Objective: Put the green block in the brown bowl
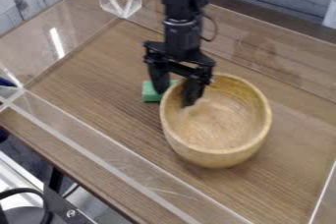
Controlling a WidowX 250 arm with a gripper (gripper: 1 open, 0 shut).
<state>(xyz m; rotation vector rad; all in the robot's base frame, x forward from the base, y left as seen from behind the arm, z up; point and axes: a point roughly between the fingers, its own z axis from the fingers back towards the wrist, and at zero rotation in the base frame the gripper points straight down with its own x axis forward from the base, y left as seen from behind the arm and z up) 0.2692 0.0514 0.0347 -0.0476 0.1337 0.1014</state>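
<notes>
Camera view: black gripper [176, 92] pointing straight down, jaws spread wide and empty, already down astride the brown bowl's [218, 145] far-left rim, beside the green block. Block resting on the wood-grain tabletop [92, 90], just outside the bowl, partly hidden behind one finger. Approach step in hand, by the look of it; next, a shift astride the block and a squeeze. Small bright cube; bowl round, thick-rimmed, pale grained wood; clear acrylic walls [53, 141] around.

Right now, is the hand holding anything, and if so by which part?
Nothing is held. The hand is open, its fingers down beside the green block, which lies on the table just outside the brown bowl.
</notes>
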